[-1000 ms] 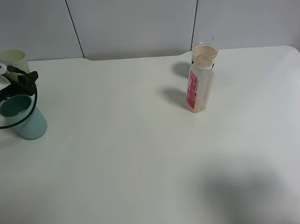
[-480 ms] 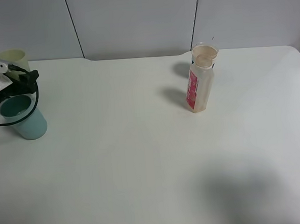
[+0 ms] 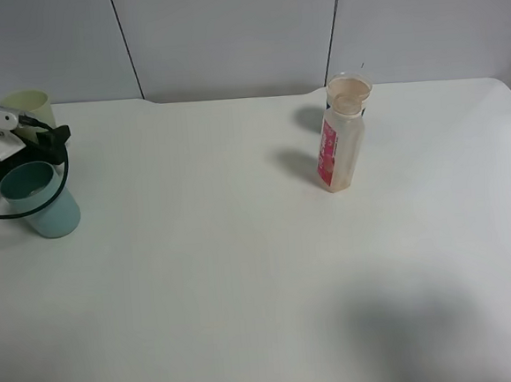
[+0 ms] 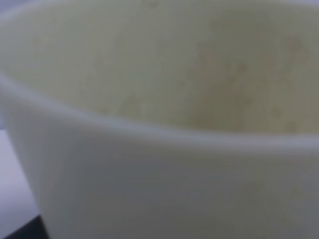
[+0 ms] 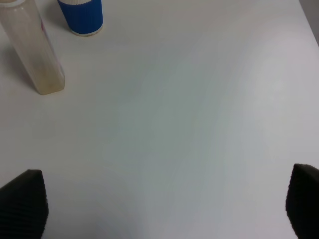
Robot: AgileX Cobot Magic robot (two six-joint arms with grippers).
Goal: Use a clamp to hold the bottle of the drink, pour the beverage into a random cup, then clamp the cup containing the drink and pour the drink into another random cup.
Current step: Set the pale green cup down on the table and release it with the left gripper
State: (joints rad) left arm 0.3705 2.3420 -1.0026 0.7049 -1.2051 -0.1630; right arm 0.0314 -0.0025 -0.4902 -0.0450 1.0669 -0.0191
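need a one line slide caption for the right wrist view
Right pincer open over bare white table, with the drink bottle and a blue cup standing beyond.

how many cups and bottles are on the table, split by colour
yellow-green cup: 1
teal cup: 1
blue cup: 1
clear bottle with a red-pink label: 1
total: 4

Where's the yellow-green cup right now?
In the high view the yellow-green cup is at the table's far left edge, just behind the teal cup, with the left gripper at it; it fills the left wrist view.
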